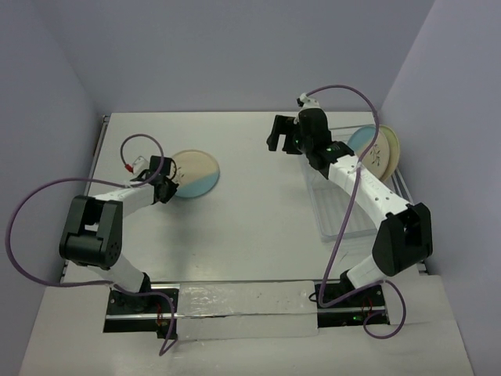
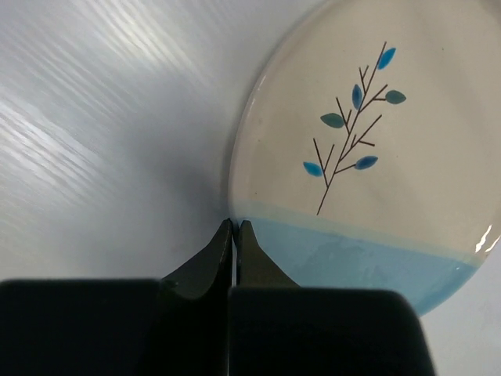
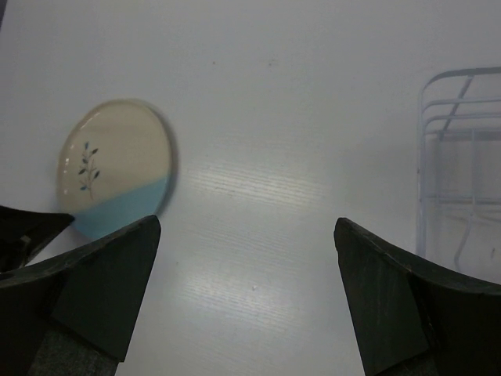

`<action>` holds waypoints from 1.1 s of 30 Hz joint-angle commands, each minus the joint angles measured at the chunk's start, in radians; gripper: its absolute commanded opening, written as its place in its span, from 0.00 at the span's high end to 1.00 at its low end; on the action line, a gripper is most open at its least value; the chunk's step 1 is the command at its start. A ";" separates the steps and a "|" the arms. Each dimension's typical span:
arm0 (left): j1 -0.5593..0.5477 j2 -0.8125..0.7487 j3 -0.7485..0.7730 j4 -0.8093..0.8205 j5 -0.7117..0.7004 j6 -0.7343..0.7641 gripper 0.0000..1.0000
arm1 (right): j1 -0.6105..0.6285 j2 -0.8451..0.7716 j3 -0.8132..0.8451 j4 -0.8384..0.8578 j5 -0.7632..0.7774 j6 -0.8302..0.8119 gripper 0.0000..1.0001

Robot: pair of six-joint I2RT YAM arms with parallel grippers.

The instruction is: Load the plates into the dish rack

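White desk [image 1: 258,204] is carrying all | blue-and-cream plate [image 1: 196,174] lying flat left of centre | two other plates [image 1: 380,149] standing in dish rack [image 1: 337,211] | left end effector [image 2: 235,227] clenched, tips touching rim | right end effector [image 3: 246,225] hanging released | plate likely stiff, glazed, slippery, breakable; pinching rim.

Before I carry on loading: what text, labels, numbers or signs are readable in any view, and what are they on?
No readable text in any view.
plate on the table: a painted sprig with blue leaves, no lettering.
two plates at the far end of the dish rack: a dark motif, too small to make out.
white and red tag on the left arm's cable: too small to read.
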 commanded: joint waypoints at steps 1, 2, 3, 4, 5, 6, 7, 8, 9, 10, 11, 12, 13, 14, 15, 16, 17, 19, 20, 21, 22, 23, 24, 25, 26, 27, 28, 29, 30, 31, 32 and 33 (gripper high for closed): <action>-0.141 0.020 0.010 -0.028 0.001 0.107 1.00 | 0.002 0.050 0.019 0.060 -0.125 0.007 0.01; -0.158 0.026 0.008 -0.014 0.017 0.113 1.00 | 0.006 0.076 0.035 0.066 -0.185 0.009 0.01; -0.179 0.034 0.007 -0.002 0.028 0.120 1.00 | 0.013 0.112 0.053 0.069 -0.225 0.009 0.01; -0.198 0.041 0.006 0.004 0.031 0.125 1.00 | 0.022 0.148 0.063 0.069 -0.239 0.009 0.01; -0.213 0.045 0.007 0.008 0.035 0.129 1.00 | 0.028 0.168 0.078 0.069 -0.253 0.010 0.01; -0.233 0.045 0.005 0.008 0.031 0.128 1.00 | 0.033 0.199 0.083 0.069 -0.270 0.017 0.01; -0.246 0.045 0.005 0.010 0.029 0.130 1.00 | 0.035 0.221 0.090 0.069 -0.278 0.020 0.01; -0.258 0.045 0.002 0.011 0.030 0.130 1.00 | 0.038 0.245 0.097 0.067 -0.281 0.025 0.01; -0.268 0.045 -0.001 0.010 0.031 0.130 1.00 | 0.041 0.269 0.102 0.064 -0.284 0.030 0.01; -0.272 0.045 -0.002 0.006 0.027 0.128 1.00 | 0.041 0.289 0.108 0.060 -0.284 0.037 0.01; -0.275 0.044 -0.004 0.005 0.024 0.125 1.00 | 0.042 0.308 0.112 0.057 -0.283 0.039 0.01; -0.276 0.046 -0.005 0.003 0.020 0.124 1.00 | 0.041 0.333 0.121 0.053 -0.279 0.043 0.01; -0.276 0.048 -0.007 0.003 0.019 0.124 1.00 | 0.041 0.360 0.132 0.047 -0.277 0.048 0.01; -0.276 0.048 -0.009 0.007 0.022 0.124 1.00 | 0.044 0.384 0.143 0.040 -0.277 0.051 0.01; -0.277 0.048 -0.010 0.014 0.026 0.128 1.00 | 0.045 0.404 0.155 0.032 -0.278 0.053 0.01; -0.277 0.049 -0.016 0.020 0.032 0.130 1.00 | 0.049 0.433 0.171 0.020 -0.288 0.052 0.01; -0.278 0.050 -0.020 0.024 0.035 0.130 1.00 | 0.054 0.451 0.186 0.011 -0.295 0.052 0.02; -0.279 0.053 -0.021 0.028 0.035 0.129 1.00 | 0.067 0.476 0.203 0.002 -0.299 0.053 0.02; -0.279 0.055 -0.021 0.029 0.034 0.130 1.00 | 0.075 0.493 0.218 -0.009 -0.297 0.054 0.02; -0.279 0.057 -0.021 0.032 0.035 0.133 1.00 | 0.080 0.514 0.230 -0.016 -0.290 0.062 0.02; -0.279 0.059 -0.021 0.033 0.036 0.134 1.00 | 0.085 0.529 0.240 -0.021 -0.287 0.068 0.02; -0.279 0.059 -0.021 0.036 0.038 0.138 1.00 | 0.086 0.535 0.245 -0.027 -0.285 0.072 0.02; -0.279 0.061 -0.020 0.039 0.043 0.141 1.00 | 0.089 0.554 0.260 -0.034 -0.280 0.082 0.02; -0.279 0.061 -0.020 0.041 0.043 0.142 1.00 | 0.093 0.565 0.272 -0.040 -0.274 0.089 0.02; -0.279 0.060 -0.020 0.042 0.043 0.144 1.00 | 0.103 0.575 0.279 -0.046 -0.265 0.093 0.02; -0.279 0.059 -0.020 0.042 0.043 0.148 1.00 | 0.113 0.588 0.290 -0.052 -0.247 0.094 0.02; -0.279 0.057 -0.021 0.044 0.044 0.150 1.00 | 0.127 0.596 0.299 -0.062 -0.221 0.094 0.01; -0.279 0.055 -0.022 0.045 0.044 0.152 1.00 | 0.139 0.606 0.309 -0.072 -0.200 0.094 0.01; -0.279 0.052 -0.023 0.044 0.043 0.153 1.00 | 0.148 0.623 0.322 -0.080 -0.189 0.097 0.01; -0.279 0.049 -0.024 0.044 0.041 0.154 1.00 | 0.154 0.633 0.332 -0.086 -0.179 0.104 0.01; -0.279 0.046 -0.026 0.045 0.040 0.155 1.00 | 0.159 0.640 0.341 -0.091 -0.168 0.115 0.01; -0.280 0.043 -0.026 0.048 0.040 0.155 1.00 | 0.161 0.651 0.347 -0.095 -0.156 0.133 0.01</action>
